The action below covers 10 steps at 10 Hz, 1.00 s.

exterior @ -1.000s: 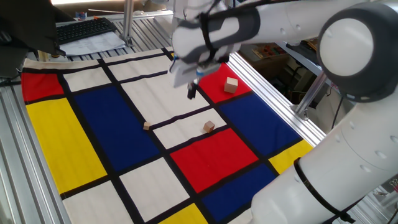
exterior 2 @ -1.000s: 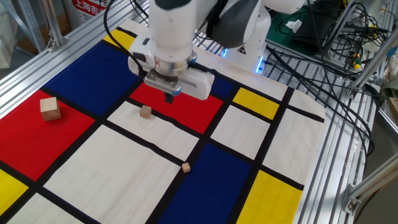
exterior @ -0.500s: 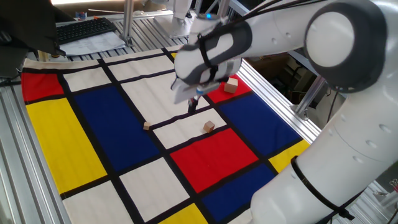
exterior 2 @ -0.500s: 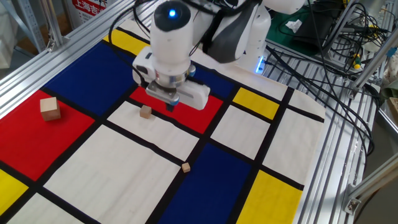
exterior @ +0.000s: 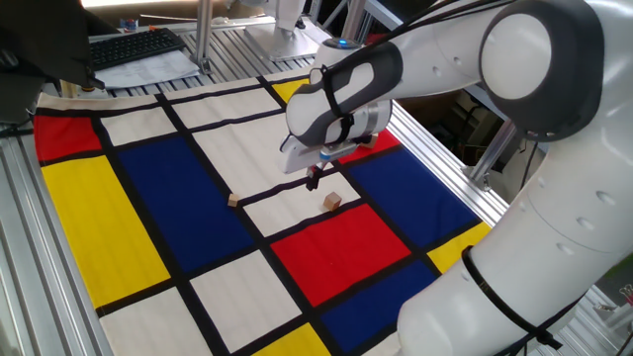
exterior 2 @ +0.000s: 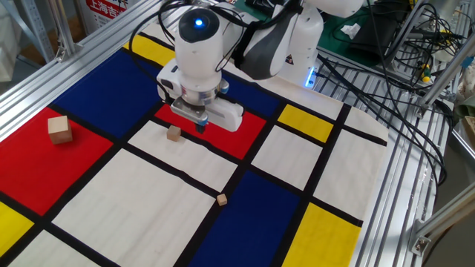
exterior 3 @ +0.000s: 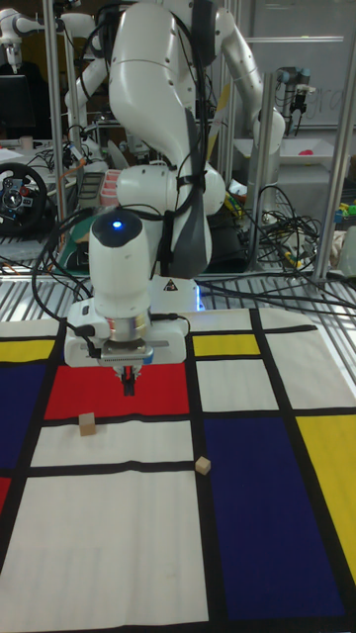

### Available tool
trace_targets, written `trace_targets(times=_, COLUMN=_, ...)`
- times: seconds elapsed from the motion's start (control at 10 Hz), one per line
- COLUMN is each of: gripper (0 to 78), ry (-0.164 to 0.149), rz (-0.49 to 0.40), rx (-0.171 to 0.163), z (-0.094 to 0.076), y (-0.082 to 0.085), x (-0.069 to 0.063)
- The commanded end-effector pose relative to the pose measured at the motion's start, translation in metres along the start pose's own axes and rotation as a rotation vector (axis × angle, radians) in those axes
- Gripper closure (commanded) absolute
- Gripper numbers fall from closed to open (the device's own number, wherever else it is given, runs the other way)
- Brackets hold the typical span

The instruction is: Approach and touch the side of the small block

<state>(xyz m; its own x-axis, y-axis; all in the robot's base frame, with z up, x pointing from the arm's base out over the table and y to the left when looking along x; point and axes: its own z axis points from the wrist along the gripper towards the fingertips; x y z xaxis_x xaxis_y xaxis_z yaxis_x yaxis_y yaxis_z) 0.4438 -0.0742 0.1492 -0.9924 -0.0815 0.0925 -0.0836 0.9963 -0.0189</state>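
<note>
One fixed view shows the white robot arm bent low over a table covered with a cloth (exterior: 148,188) of red, blue, yellow and white rectangles divided by black lines. The dark two-finger gripper (exterior: 314,180) points down at the cloth, and its two fingers look pressed together into one narrow tip; no gap is visible between them and nothing is held. The tip stands over a black line at the edge of a white rectangle. The small light-tan wooden cube (exterior: 331,202) lies just beside the tip, on the same white rectangle near the corner of a red one. I cannot tell from this side if the tip touches the cube; a small gap seems to be there. The tiny wooden cube (exterior: 233,201) lies well apart, on the border between the white and a blue rectangle.

From the other fixed view, the gripper (exterior 2: 199,128) hangs over a red rectangle, and the small cube (exterior 2: 174,133) sits near it on the black line at the border of that red field, with some cloth visible between them. The larger pale wooden cube (exterior 2: 59,129) rests well apart on another red rectangle, and the tiny cube lies on a black line next to a blue field.

In the tall fixed view the gripper (exterior 3: 129,382) is low over the red rectangle, fingers together, and the small cube (exterior 3: 88,424) lies beside it, nearer to the camera, on the black line. The tiny cube is farther out.
</note>
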Motion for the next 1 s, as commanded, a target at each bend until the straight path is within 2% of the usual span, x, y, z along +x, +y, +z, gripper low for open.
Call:
trace_targets(times=0.1, gripper=77.6, ry=-0.001, rz=0.004, rx=0.005, z=0.0, y=-0.004, x=-0.002)
trace_targets(times=0.6, gripper=77.6, ry=-0.009, rz=-0.027, rx=-0.01, z=0.021, y=-0.028, x=-0.017)
trace_targets(times=1.0, gripper=77.6, ry=-0.002, rz=-0.048, rx=0.006, z=0.025, y=-0.031, x=-0.019)
